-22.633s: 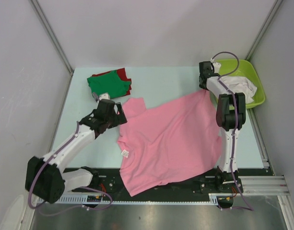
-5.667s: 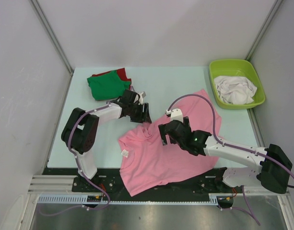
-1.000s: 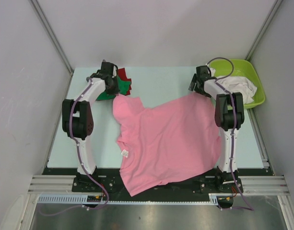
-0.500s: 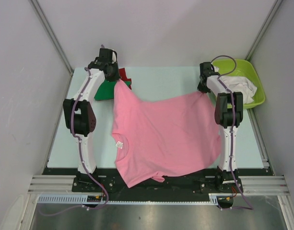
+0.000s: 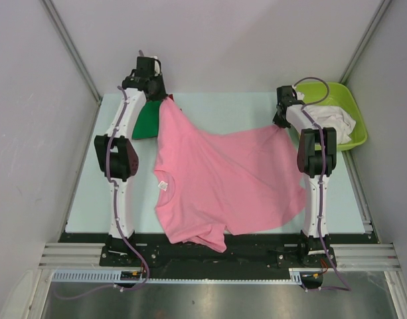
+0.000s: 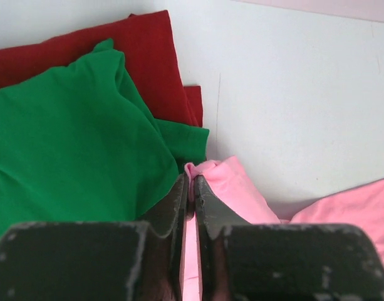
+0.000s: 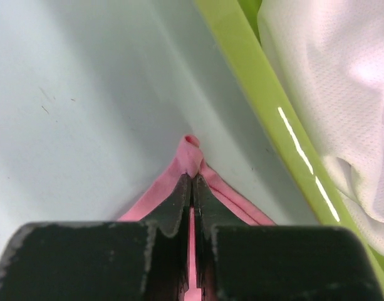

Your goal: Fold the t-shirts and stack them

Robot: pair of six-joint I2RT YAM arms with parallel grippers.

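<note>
Up along the far worktop point(image 5: 216, 109) edge, left end effector point(image 6: 192, 188) and right end effector point(image 7: 192, 183) each pinch a pink t-shirt point(image 5: 223, 179) corner, so it drapes stretched between them, probably to spread flat for folding.

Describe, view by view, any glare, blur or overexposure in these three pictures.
Top external: even, soft light, no hard shadows. Left wrist: the left tool near the lens is blurred, the green t-shirt sharper. Right wrist: glare streaks on the lime-green tub rim, the white cloth washed out, the right tool soft.
</note>
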